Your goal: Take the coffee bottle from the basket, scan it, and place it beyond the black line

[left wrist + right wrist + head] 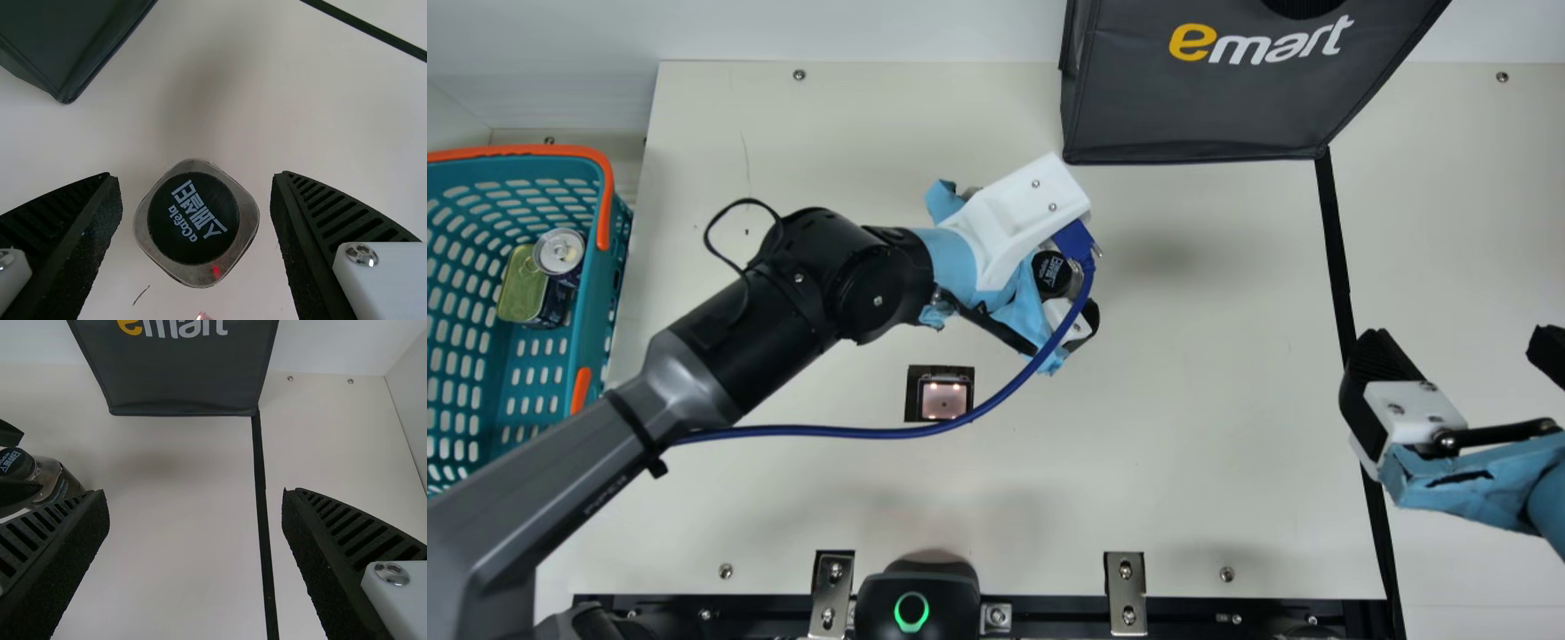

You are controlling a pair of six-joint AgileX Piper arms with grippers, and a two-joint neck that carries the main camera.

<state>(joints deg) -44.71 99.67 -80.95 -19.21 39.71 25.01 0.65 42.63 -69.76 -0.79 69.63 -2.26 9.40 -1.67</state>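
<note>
Coffee bottle (193, 223) (dark cap up, red glint) between parted black fingers (303, 233).

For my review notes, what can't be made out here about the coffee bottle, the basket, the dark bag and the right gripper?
- Coffee bottle, lower sides: left wrist view, hidden beneath its own top.
- Basket, far-left part: main view, cut off by the left edge.
- Dark bag, upper part: main view, cut off by the top edge.
- Right gripper, one finger: main view, partly cut off by the right edge.
</note>
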